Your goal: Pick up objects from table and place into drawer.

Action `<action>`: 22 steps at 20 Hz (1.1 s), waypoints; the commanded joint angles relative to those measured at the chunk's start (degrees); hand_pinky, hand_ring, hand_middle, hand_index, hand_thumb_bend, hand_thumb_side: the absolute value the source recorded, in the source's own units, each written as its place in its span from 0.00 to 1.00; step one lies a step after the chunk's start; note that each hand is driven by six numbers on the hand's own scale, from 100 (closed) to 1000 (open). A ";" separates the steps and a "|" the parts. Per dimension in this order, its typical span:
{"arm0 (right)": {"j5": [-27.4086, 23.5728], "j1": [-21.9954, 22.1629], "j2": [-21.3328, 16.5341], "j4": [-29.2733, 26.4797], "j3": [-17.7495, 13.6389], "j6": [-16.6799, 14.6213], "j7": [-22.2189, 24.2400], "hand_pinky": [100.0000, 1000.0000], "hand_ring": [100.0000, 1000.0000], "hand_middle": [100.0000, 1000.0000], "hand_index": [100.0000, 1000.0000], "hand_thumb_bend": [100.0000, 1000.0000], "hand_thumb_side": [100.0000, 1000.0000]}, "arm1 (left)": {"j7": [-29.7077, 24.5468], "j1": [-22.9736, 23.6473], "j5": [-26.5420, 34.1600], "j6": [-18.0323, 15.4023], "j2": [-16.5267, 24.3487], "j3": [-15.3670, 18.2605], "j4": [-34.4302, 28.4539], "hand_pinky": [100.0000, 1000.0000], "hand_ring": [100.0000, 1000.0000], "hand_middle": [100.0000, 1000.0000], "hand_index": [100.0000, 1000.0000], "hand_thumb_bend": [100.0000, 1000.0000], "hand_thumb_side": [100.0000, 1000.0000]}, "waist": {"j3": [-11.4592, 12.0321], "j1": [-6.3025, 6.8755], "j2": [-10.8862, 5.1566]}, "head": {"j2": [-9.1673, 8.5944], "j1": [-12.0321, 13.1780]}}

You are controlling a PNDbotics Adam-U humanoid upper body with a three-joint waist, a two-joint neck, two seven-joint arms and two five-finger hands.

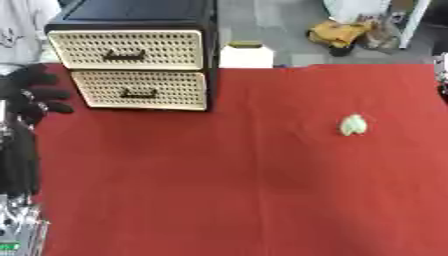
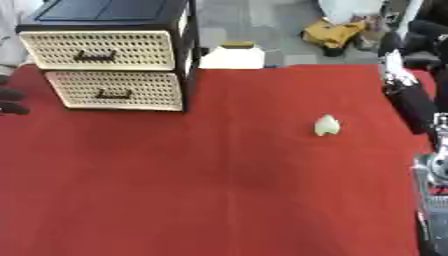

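**Entry: pale object on bench, both drawers closed**

Item: one small pale green object (image 1: 353, 125), lying alone on the red-covered bench (image 1: 227, 190), right of centre and well apart from the cabinet.

Destination: black drawer cabinet (image 1: 131, 55) at the far left of the bench; upper drawer (image 1: 127, 50) and lower drawer (image 1: 140, 90) both appear closed, cream perforated fronts, dark handles.

Left hand (image 1: 31, 95): raised at the left edge, just beside the lower drawer, fingers partly curled and apart, holding nothing.

Right hand: arm visible at the right edge in the right eye view; fingers cannot be told.

Step in hand, as judged: open a drawer first. Hook the fingers behind a handle and pull straight out so the cabinet does not slide.

Surroundings: white box (image 1: 245, 55) behind the bench; yellow bundle (image 1: 337, 32) on the floor beyond. Nothing lies between object and cabinet.
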 commanded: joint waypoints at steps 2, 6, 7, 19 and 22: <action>-0.42 -0.71 -0.44 -0.98 -0.12 -0.15 0.12 0.66 0.80 0.49 0.79 0.18 0.64 | -0.16 -0.48 -0.03 -0.07 0.24 0.07 -0.99 0.46 0.54 0.58 0.73 0.00 1.00 | 0.01 -0.07 -0.74 | -0.73 0.11; -0.44 -0.75 -0.42 -0.98 -0.10 -0.14 0.11 0.66 0.80 0.49 0.79 0.18 0.63 | -0.19 -0.51 0.00 -0.08 0.24 0.03 -0.99 0.46 0.54 0.58 0.73 0.00 1.00 | -0.04 -0.04 -0.77 | -0.82 0.16; -0.46 -0.76 -0.42 -0.98 -0.08 -0.14 0.10 0.66 0.80 0.49 0.79 0.18 0.63 | -0.18 -0.53 0.01 -0.07 0.25 0.04 -0.99 0.46 0.54 0.58 0.73 0.00 1.00 | -0.05 -0.02 -0.79 | -0.84 0.15; -0.32 -2.41 -4.29 -0.98 0.45 -0.57 -1.46 0.66 0.79 0.50 0.79 0.19 0.64 | 1.07 -2.48 -0.82 -1.49 5.21 0.07 -0.99 0.46 0.54 0.58 0.74 0.00 1.00 | -0.56 0.33 -0.49 | -0.13 0.11; -0.18 -3.08 -6.04 -0.98 0.76 -0.84 -1.96 0.66 0.79 0.51 0.79 0.21 0.65 | 1.65 -3.51 -2.02 -1.75 7.84 0.03 -0.99 0.46 0.54 0.58 0.74 0.00 1.00 | -0.76 0.50 -0.03 | 0.98 0.27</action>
